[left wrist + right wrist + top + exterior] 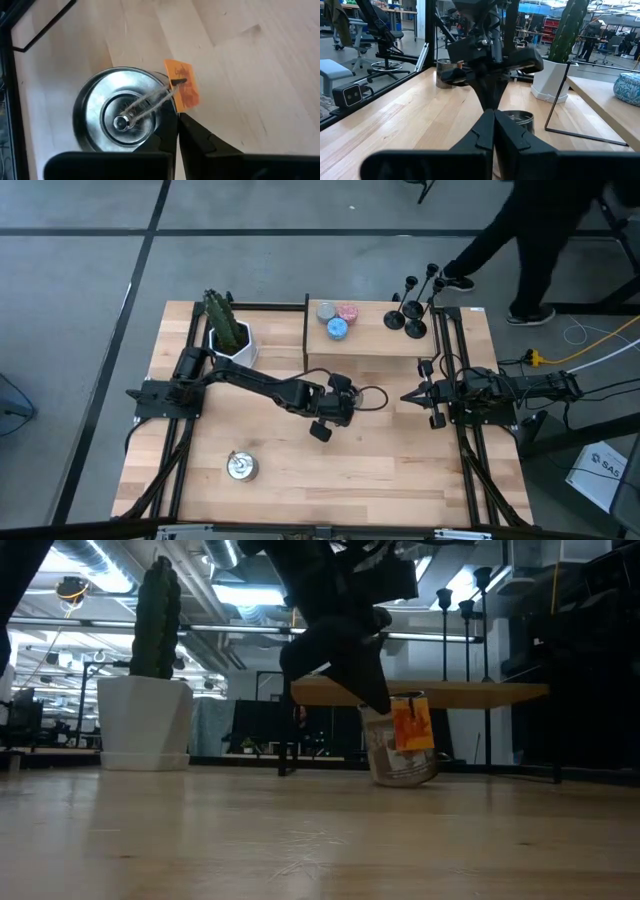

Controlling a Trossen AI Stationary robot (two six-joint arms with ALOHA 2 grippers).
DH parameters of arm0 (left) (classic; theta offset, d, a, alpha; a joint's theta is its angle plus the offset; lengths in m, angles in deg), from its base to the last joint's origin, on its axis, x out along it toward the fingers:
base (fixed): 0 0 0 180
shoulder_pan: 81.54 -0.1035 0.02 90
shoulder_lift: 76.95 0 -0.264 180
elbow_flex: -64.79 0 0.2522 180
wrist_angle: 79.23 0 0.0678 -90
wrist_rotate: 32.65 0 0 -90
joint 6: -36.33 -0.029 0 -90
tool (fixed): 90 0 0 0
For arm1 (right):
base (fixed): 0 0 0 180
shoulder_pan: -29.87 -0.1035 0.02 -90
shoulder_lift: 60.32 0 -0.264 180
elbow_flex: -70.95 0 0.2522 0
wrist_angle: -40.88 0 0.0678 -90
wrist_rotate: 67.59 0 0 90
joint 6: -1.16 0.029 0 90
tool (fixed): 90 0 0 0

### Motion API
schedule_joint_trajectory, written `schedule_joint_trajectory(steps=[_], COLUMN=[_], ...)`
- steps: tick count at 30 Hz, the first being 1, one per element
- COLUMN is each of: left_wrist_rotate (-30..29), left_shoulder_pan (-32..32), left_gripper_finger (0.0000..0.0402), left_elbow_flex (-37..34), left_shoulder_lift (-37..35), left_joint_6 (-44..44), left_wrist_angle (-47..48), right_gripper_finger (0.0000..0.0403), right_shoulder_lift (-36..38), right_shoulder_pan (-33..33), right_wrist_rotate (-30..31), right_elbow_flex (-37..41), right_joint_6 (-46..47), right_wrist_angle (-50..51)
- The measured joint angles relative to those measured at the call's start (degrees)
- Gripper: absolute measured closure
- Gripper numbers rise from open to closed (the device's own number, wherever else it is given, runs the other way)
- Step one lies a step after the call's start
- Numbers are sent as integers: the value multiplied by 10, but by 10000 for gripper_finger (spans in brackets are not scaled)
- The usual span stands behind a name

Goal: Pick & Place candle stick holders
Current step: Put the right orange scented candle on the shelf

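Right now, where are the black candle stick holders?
In the high view the candle stick holders stand at the table's far right corner, on the raised wooden shelf, right of the small round candles.

— Where are we?
— We're in an open lab or workshop: office chairs on the concrete floor beside the wooden counter, with cables trailing off it.
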Motion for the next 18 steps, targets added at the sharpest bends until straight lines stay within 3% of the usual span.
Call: schedule_joint_trajectory(steps=[8, 18], left_wrist_rotate=[5, 36], left_shoulder_pan=[7, 5], left_gripper_finger=[397, 371], left_elbow_flex=[44, 59], left_shoulder_lift=[0, -1], left_joint_6=[0, 20], left_wrist_angle=[71, 81], right_gripper_finger=[392, 392], right_shoulder_lift=[0, 0], right_shoulder_pan=[0, 0], right_wrist_rotate=[0, 0], right_elbow_flex=[0, 0], right_joint_6=[0, 0], right_wrist_angle=[0, 0])
